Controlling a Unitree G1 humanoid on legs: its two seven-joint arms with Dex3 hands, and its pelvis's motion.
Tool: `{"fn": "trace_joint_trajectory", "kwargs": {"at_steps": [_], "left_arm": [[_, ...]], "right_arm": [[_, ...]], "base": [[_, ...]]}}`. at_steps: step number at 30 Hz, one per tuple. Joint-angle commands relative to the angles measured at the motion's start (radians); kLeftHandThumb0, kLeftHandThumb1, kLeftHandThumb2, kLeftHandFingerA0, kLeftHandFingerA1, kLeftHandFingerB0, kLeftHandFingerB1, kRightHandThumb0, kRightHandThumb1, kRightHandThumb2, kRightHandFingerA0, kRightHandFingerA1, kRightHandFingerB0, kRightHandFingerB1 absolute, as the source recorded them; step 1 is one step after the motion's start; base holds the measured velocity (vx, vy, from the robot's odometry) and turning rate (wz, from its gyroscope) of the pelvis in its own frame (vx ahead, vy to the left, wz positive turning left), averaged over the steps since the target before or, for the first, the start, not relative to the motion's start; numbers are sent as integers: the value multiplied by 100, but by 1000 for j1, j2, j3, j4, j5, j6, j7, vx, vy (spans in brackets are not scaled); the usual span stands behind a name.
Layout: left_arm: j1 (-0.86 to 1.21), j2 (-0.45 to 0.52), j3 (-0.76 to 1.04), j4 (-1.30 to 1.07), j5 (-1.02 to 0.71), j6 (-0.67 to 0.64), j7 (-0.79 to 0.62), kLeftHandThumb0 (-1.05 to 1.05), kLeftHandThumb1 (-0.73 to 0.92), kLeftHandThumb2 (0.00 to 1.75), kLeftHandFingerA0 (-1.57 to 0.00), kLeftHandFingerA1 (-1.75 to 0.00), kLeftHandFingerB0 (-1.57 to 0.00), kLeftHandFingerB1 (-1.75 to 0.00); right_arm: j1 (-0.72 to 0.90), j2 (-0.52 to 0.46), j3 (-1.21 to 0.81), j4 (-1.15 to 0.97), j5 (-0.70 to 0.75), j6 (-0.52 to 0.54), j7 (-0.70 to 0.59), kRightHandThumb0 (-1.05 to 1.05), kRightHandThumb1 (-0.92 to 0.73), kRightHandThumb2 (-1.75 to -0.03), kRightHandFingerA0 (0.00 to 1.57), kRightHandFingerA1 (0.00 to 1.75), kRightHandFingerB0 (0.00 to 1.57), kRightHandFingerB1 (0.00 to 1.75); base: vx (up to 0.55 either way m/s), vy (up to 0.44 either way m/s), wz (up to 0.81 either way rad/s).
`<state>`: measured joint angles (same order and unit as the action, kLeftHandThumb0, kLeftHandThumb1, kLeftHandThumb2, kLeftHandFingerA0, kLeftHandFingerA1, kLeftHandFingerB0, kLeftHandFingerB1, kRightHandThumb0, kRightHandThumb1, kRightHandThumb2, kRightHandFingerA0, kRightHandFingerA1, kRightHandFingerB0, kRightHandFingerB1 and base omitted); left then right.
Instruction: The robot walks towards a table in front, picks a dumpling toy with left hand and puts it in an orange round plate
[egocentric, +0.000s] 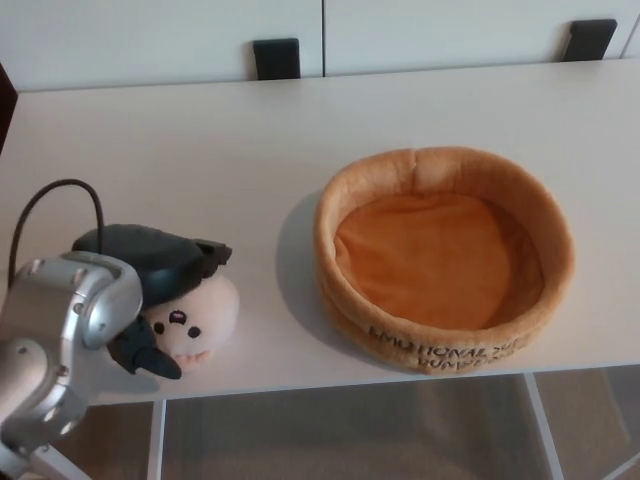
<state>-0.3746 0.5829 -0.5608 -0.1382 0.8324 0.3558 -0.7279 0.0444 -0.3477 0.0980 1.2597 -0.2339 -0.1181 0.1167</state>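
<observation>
The dumpling toy (197, 320), a pale peach plush with a small face, lies on the white table (200, 150) near its front left edge. My left hand (152, 268) comes in from the left and reaches over it, still open. The black fingers (195, 255) lie over the top of the toy and the thumb (152, 356) presses its front left side. The toy's left half is hidden by the hand. The orange round plate (440, 340), a plush bowl with a raised rim, sits empty to the right of the toy. My right hand does not show.
My silver left forearm (60, 330) and a black cable (60, 195) fill the lower left corner. Two black cabinet handles show at the table's far edge. The table's front edge runs just below the toy and plate.
</observation>
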Motion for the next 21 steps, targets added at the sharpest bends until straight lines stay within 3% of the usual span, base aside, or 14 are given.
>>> {"fn": "trace_joint_trajectory", "kwargs": {"at_steps": [1,2,4,6,7,8,11,13,15,16,17,18,19,21], "left_arm": [[11,-18,-21,46,64,-31,67,-55,37,67,0,0,0,-7],[21,-24,-33,66,79,-49,106,-42,26,65,0,-14,0,-19],[33,-33,-37,85,86,-62,140,-25,51,56,0,-24,0,-20],[50,-56,-17,103,57,-73,184,-16,53,57,-29,-37,-9,-24],[86,-80,-1,123,48,-97,290,-13,56,56,-72,-47,-57,-38],[102,-96,1,141,53,-109,345,-20,58,57,-81,-48,-72,-45],[105,-108,-21,185,98,-125,421,-24,61,58,-81,-60,-80,-50],[119,-110,-28,231,117,-181,559,-21,62,58,-74,-75,-79,-56],[138,-125,-10,242,92,-201,613,-21,68,60,-73,-85,-77,-58],[144,-127,-7,241,89,-207,629,-21,71,61,-69,-98,-75,-63],[148,-129,-1,239,82,-211,636,-20,70,62,-64,-126,-73,-72],[153,-132,7,235,72,-217,643,-20,70,62,-64,-126,-73,-72],[157,-133,16,235,61,-234,661,-21,71,61,-71,-111,-78,-60],[160,-137,27,232,47,-245,668,-20,71,61,-74,-108,-79,-54]], "right_arm": [[9,-11,-3,-9,4,-10,-1,-37,-68,-62,57,50,29,31],[12,-11,4,-10,-2,-11,-5,-36,-66,-60,57,47,28,31],[12,-10,-2,-13,6,-6,5,-42,-53,-78,46,54,22,41],[11,-8,-7,-14,12,0,7,-35,-66,-60,52,42,28,30],[17,-5,-10,-9,15,-2,5,-26,-47,-94,47,65,13,47],[18,-5,-6,-3,10,-6,0,-26,-47,-94,50,67,13,47],[11,-3,-1,12,3,-6,-9,-35,-66,-60,64,64,29,31],[7,-4,5,17,-3,-10,-15,-37,-66,-61,68,68,30,31],[9,-8,8,14,-5,-17,-10,-25,-46,-94,55,70,16,49],[6,-7,3,14,1,-12,-5,-35,-66,-60,63,63,30,31],[5,-6,1,11,5,-11,-1,-25,-48,-95,52,69,15,48],[5,-5,-1,7,9,-9,3,-25,-48,-95,52,69,15,48],[6,-5,-1,4,10,-10,6,-35,-69,-62,58,61,30,31],[13,-6,-5,-5,15,-20,10,-36,-69,-61,57,60,31,32]], "base": [[0,0,0],[0,0,0],[0,0,0],[0,0,0],[0,0,0],[0,0,0],[0,0,0],[0,0,0],[0,0,0],[0,0,0],[0,0,0],[0,0,0],[0,0,0],[0,0,0]]}}
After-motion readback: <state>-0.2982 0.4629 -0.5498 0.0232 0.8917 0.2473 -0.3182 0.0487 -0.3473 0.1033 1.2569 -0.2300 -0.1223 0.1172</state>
